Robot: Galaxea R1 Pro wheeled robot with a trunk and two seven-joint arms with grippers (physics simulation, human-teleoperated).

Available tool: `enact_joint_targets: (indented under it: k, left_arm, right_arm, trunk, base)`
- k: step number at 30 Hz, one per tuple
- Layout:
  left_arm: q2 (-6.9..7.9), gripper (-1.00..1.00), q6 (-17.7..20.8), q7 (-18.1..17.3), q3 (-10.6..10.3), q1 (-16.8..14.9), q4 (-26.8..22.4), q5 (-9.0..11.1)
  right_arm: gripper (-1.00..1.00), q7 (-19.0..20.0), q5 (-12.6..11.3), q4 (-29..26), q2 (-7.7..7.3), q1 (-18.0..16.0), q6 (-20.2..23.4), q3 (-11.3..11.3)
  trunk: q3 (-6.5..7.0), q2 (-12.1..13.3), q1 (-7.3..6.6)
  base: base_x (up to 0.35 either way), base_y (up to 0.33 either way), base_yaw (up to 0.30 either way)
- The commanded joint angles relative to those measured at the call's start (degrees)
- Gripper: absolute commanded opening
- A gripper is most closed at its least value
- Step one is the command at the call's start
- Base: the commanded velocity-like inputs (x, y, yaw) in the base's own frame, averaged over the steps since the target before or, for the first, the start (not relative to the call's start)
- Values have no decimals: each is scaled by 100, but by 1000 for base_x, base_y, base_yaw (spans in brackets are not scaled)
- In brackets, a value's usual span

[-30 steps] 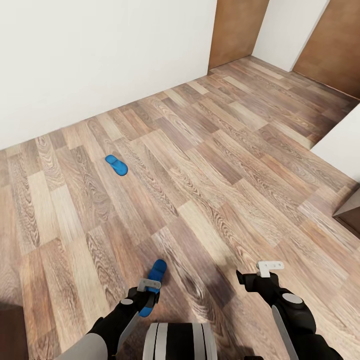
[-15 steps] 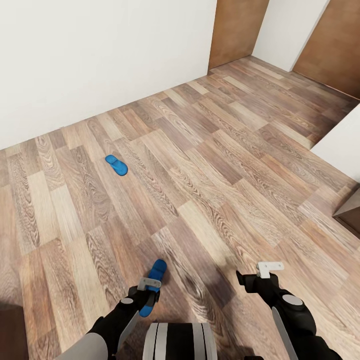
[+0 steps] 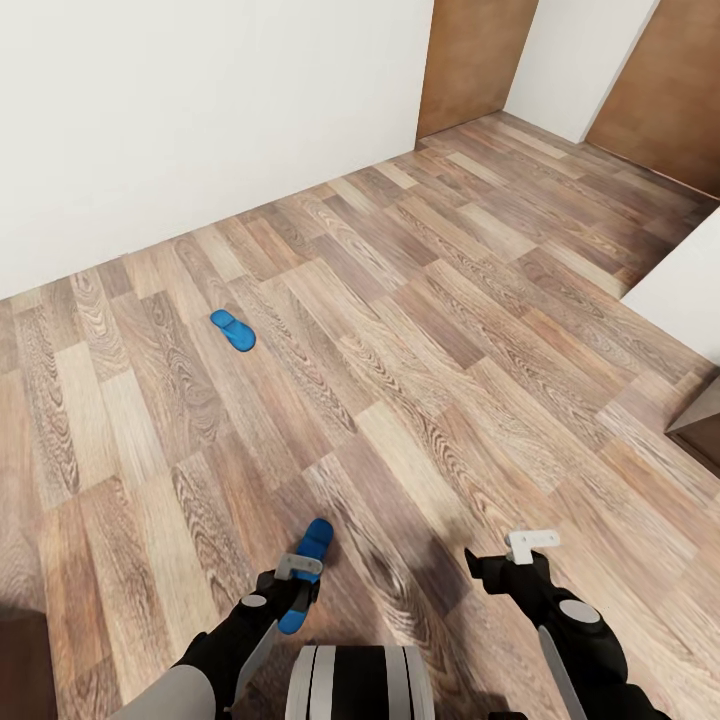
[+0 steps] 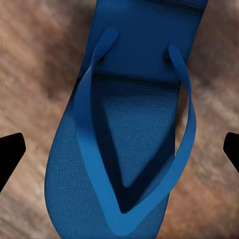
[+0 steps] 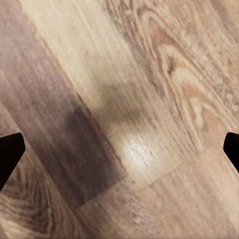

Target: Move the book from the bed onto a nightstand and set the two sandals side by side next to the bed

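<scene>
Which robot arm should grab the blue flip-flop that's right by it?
Probably the left. The left gripper hangs right over the near sandal, open, a fingertip on each side. The right gripper is over bare floor.

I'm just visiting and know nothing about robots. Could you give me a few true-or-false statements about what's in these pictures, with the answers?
1. Two bright blue flip-flop sandals lie on the wooden plank floor. True: the near sandal and the far sandal.
2. The two sandals lie side by side. False: they lie well apart.
3. The left gripper hovers over the near sandal with its fingers spread. True.
4. The right gripper holds a book. False: it is open over bare floor.
</scene>
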Motion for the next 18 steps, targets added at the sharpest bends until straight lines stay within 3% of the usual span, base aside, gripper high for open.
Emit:
enact_joint_targets:
  k: [1, 11, 18]
  left_arm:
    - [2, 100, 33, 9, -22, 0, -14, -7]
    - [-1, 100, 39, 8, -36, 0, -158, -7]
    - [14, 100, 42, 9, -93, 0, -211, -5]
  right_arm:
    - [100, 11, -1, -7, -3, 0, 24, 21]
    - [100, 10, -1, -10, 36, -67, 5, 96]
    - [100, 4, -1, -10, 35, -566, 34, 101]
  trunk:
    - [-3, -1, -1]
    - [-3, -1, -1]
    - [-3, -1, -1]
  base:
    - [0, 0, 0]
    - [0, 0, 0]
    - [0, 0, 0]
